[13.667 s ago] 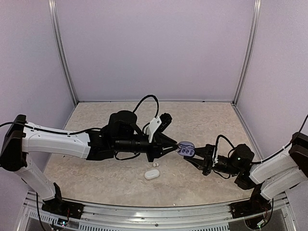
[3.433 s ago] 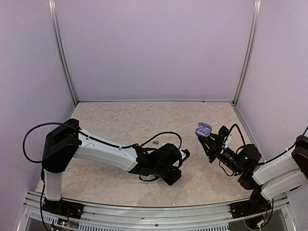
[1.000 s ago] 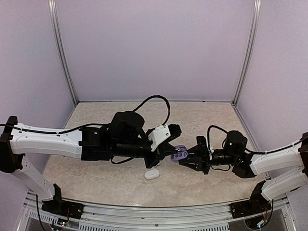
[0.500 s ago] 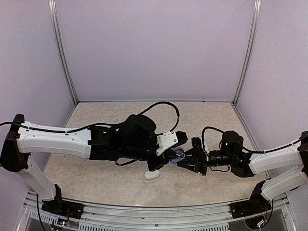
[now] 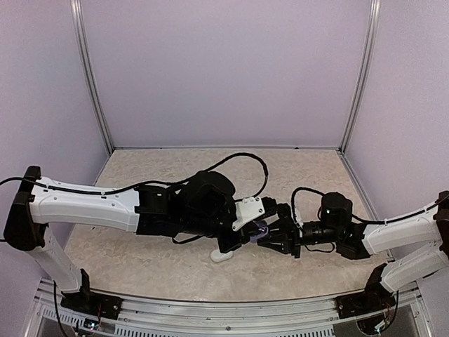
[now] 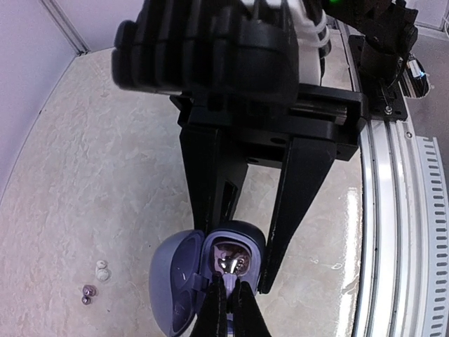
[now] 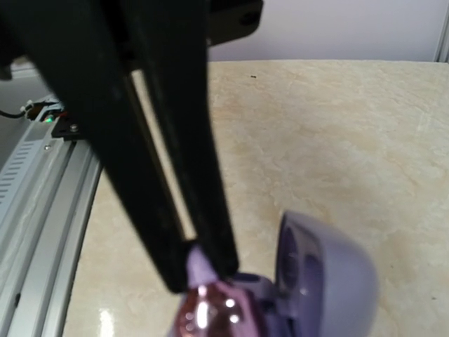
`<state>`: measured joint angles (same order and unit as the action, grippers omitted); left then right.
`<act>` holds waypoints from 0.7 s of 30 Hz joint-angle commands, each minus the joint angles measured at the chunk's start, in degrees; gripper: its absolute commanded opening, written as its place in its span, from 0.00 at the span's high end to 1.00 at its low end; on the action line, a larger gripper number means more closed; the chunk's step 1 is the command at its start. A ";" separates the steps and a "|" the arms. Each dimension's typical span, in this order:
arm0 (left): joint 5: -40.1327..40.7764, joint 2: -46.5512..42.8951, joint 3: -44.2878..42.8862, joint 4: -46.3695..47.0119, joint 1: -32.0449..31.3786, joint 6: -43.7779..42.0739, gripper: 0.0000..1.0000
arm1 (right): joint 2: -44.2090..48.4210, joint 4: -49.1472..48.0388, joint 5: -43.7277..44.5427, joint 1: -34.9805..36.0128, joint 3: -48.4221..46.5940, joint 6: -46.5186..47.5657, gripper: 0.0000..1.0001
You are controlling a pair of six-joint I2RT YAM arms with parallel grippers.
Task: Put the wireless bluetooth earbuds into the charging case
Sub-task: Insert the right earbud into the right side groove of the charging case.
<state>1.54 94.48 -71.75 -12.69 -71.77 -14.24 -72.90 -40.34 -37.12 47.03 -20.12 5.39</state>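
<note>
My right gripper (image 5: 272,239) is shut on the open lilac charging case (image 5: 261,230) and holds it above the table. In the left wrist view its black fingers (image 6: 302,189) flank the case (image 6: 175,288), lid swung left. My left gripper (image 6: 228,284) is shut on a shiny metallic pink earbud (image 6: 233,264) with a lilac tip, held at the mouth of one socket. I cannot tell if it is seated. The right wrist view shows the left fingers (image 7: 210,232), the earbud (image 7: 207,312) and the lid (image 7: 323,274). A cream-white earbud (image 6: 103,270) and a dark one (image 6: 88,291) lie on the table.
A shut white pebble-shaped case (image 5: 222,255) lies on the table just below the left gripper. The metal rail (image 6: 393,210) runs along the near table edge. Both arms meet over the front middle of the table. Walls enclose the back and sides.
The left arm has pushed further right and slightly down, bringing its shut fingers with the earbud against the open case. The right gripper has shifted little, still holding the case.
</note>
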 commanded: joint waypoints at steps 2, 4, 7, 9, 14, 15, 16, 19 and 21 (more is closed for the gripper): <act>-1.01 0.93 -2.94 -2.35 -0.57 -1.20 1.00 | -0.75 -0.80 -0.23 0.77 -1.85 0.75 1.00; -0.85 1.59 -3.40 -2.71 -0.69 -1.30 1.00 | -0.75 -0.71 -0.23 0.95 -1.85 0.97 1.00; -0.88 2.26 -3.78 -2.79 -0.92 -1.40 1.00 | -0.91 -0.37 -0.31 1.22 -2.03 1.28 1.00; -1.17 2.52 -3.92 -2.73 -0.92 -1.40 1.00 | -0.92 -0.26 -0.24 1.53 -2.05 1.58 1.00; -2.68 3.07 -3.35 -1.46 -0.95 -0.82 1.00 | -0.60 -0.53 -0.54 1.87 -2.03 1.91 1.00; -3.17 3.08 -3.05 -0.85 -0.93 -0.65 1.00 | -0.51 -0.80 -0.70 1.88 -1.95 1.91 1.00; -3.55 3.02 -2.67 -0.22 -1.00 -0.55 1.00 | -0.49 -1.06 -0.89 1.92 -1.88 1.91 1.00; -4.89 2.75 -1.44 2.03 -0.98 0.03 1.00 | -0.21 -1.56 -1.31 2.17 -1.71 1.99 1.00; -5.72 2.53 -0.53 3.42 -0.92 0.49 1.00 | 0.25 -2.32 -1.66 2.28 -1.24 2.00 1.00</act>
<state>0.30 96.33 -73.89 -14.81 -72.03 -14.83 -73.63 -38.87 -37.43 48.01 -20.29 6.79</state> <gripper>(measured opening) 0.029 0.275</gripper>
